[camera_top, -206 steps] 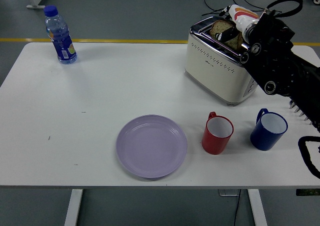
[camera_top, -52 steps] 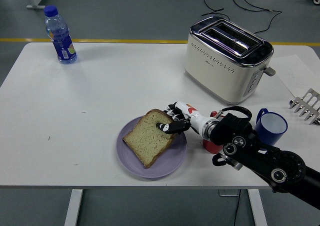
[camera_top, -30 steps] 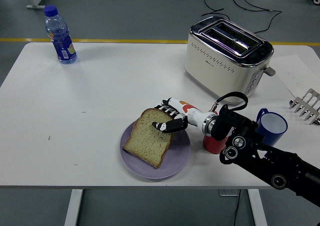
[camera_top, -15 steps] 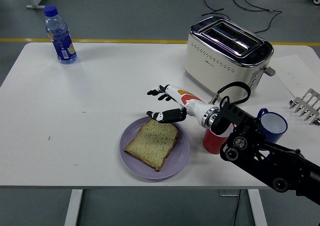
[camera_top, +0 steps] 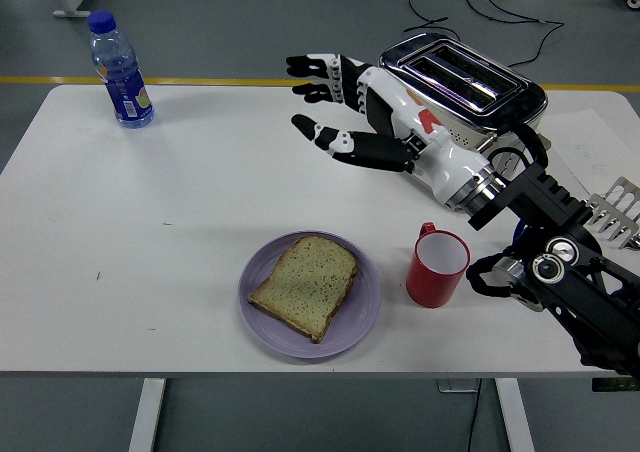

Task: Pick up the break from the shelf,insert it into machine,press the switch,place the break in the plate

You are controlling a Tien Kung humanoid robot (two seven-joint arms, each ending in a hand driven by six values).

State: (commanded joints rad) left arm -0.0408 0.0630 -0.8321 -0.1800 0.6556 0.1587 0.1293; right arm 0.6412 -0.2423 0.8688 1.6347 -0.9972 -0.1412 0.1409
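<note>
Toasted bread slice point(camera_top: 305, 286), greenish-brown with darker crust, flat on lavender plate point(camera_top: 365, 312) near table point(camera_top: 180, 212) front edge. Right robot hand point(camera_top: 345, 107) raised well above, beside toaster point(camera_top: 455, 107), fingers spread, empty, forearm angled up-left over red mug point(camera_top: 437, 266).

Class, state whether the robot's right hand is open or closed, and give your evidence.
Open: the right hand hangs above the table with fingers spread, holding nothing.

This looked like a robotics lab or workshop: a bare grey floor point(camera_top: 250, 22) marked with a yellow line point(camera_top: 200, 80), loose black cables point(camera_top: 470, 2) trailing behind a white counter point(camera_top: 150, 222).
</note>
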